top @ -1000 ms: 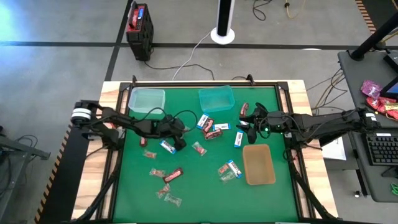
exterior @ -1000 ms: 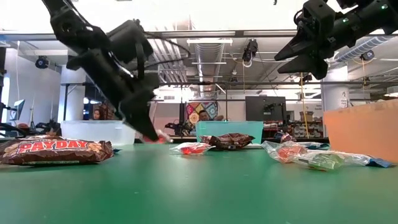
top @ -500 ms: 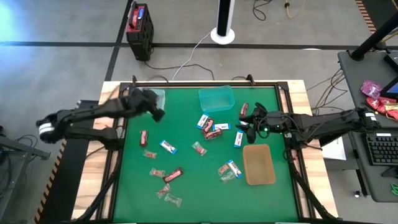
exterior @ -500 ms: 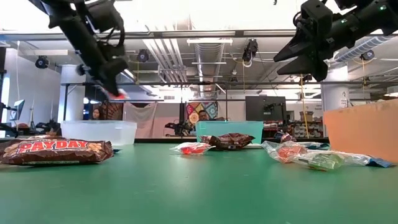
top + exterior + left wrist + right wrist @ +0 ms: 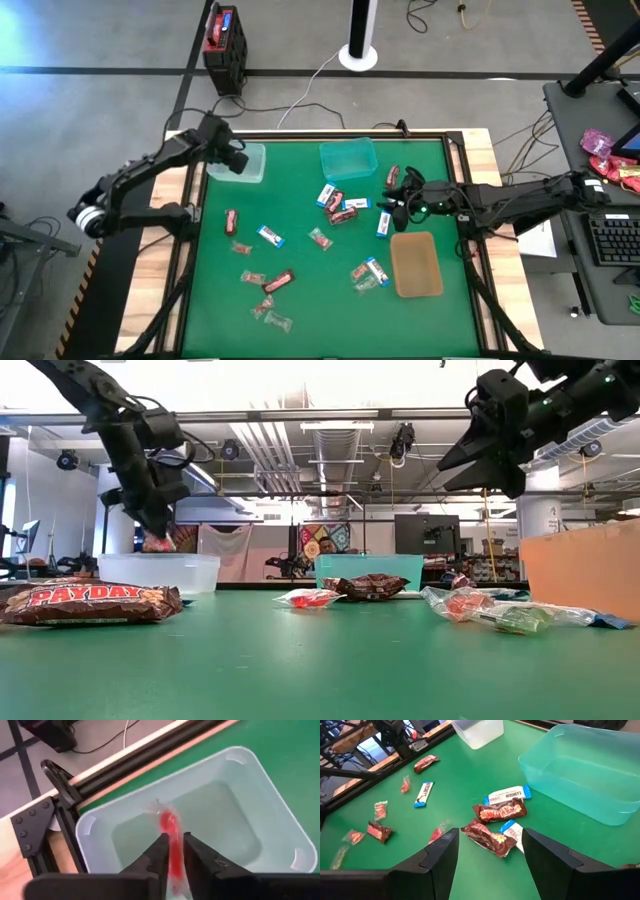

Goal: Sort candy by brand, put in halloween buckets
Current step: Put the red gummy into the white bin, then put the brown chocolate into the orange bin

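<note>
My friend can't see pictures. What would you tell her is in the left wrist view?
The left gripper holds a red sweet in a clear wrapper just above an empty pale mint bucket. The bucket sits at a corner of the green table, next to the table's black frame and wooden edge.

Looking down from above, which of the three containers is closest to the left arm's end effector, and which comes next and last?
From the left end effector, holding a red twist candy:
1. Pale mint container, directly beneath it at the mat's far left corner.
2. Teal container, along the far edge, mid-table.
3. Amber tray, across on the right side.
</note>
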`<control>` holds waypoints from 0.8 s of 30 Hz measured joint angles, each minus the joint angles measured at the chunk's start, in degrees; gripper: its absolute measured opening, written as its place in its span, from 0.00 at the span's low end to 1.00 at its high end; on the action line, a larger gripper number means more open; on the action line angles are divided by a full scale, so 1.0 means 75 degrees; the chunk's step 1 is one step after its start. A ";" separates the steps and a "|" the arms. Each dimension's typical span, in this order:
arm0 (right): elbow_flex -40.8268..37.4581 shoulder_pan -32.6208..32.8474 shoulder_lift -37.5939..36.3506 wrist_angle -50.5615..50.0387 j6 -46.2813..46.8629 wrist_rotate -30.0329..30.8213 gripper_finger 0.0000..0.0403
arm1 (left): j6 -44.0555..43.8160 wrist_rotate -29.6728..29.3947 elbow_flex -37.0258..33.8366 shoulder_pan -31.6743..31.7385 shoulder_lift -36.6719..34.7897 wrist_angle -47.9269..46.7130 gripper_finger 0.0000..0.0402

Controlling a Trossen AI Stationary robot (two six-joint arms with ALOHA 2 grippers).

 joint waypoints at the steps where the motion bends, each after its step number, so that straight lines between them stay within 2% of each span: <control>1: 0.0000 0.0000 0.0000 0.0000 0.0076 -0.0006 0.52 | 0.0004 0.0011 0.0034 -0.0003 0.0046 -0.0061 0.13; 8: 0.0003 0.0000 -0.0020 0.0014 -0.0124 0.0008 0.52 | 0.0015 0.0072 0.0213 -0.0028 0.0285 -0.0402 0.29; 13: 0.0003 0.0000 -0.0019 0.0102 -0.0221 0.0011 0.52 | -0.0013 0.1049 0.0216 -0.0617 -0.0329 -0.0420 0.34; 15: 0.0006 0.0000 -0.0014 0.0195 -0.0222 0.0011 0.52 | -0.0248 0.1429 0.0216 -0.1128 -0.0738 -0.0388 0.34; 19: 0.0006 0.0001 -0.0014 0.0174 -0.0217 0.0085 0.52 | -0.0833 0.1517 0.0154 -0.2683 -0.1625 -0.0247 0.33; 24: 0.0012 0.0000 0.0030 0.0206 0.0605 0.0402 0.52 | -0.1380 0.0804 -0.0283 -0.5302 -0.2587 0.1094 0.31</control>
